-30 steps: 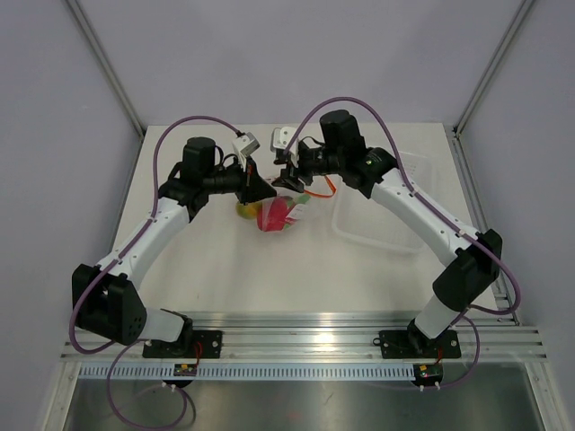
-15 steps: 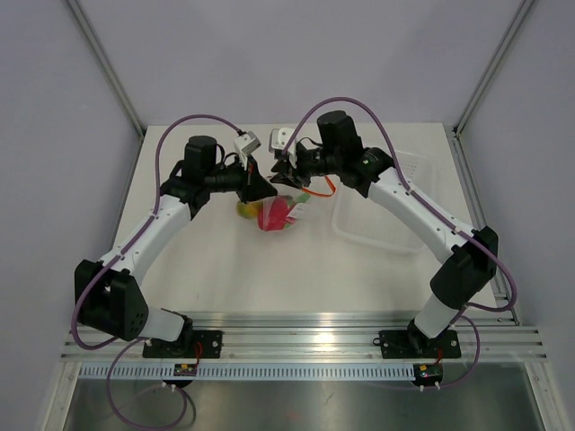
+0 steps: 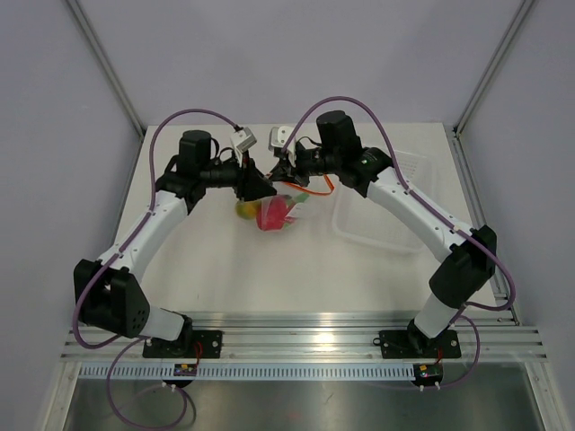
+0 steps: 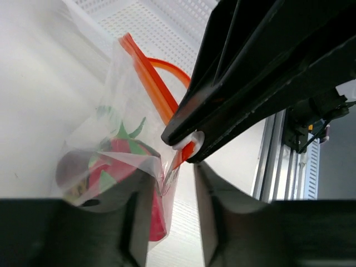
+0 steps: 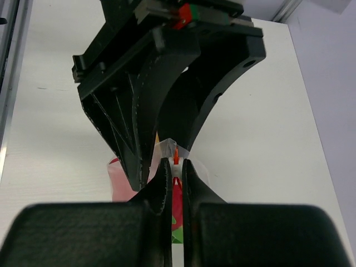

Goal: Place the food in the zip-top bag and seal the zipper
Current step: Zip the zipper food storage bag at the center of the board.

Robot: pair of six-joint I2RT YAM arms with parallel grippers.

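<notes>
Right gripper (image 5: 173,172) fingers together, clamped on the zipper (image 4: 150,78), the orange-red strip pinched right at the tips. The rest of the strip runs up and away from that pinch. Left gripper (image 4: 168,179) fingers apart, the top edge of the zip-top bag (image 4: 119,111) in the gap between them, no visible squeeze on the film. Left and right tips nearly touching, facing each other over the bag mouth. The food sits inside the bag, below both pairs of fingers: pink-red fruit with green leaves (image 4: 119,158) nearest the left fingers, dark red round one (image 4: 72,169) just beside it, yellow-orange one (image 3: 244,209) under the left fingers. Clear tray (image 3: 382,215) well apart, behind the right fingers.
</notes>
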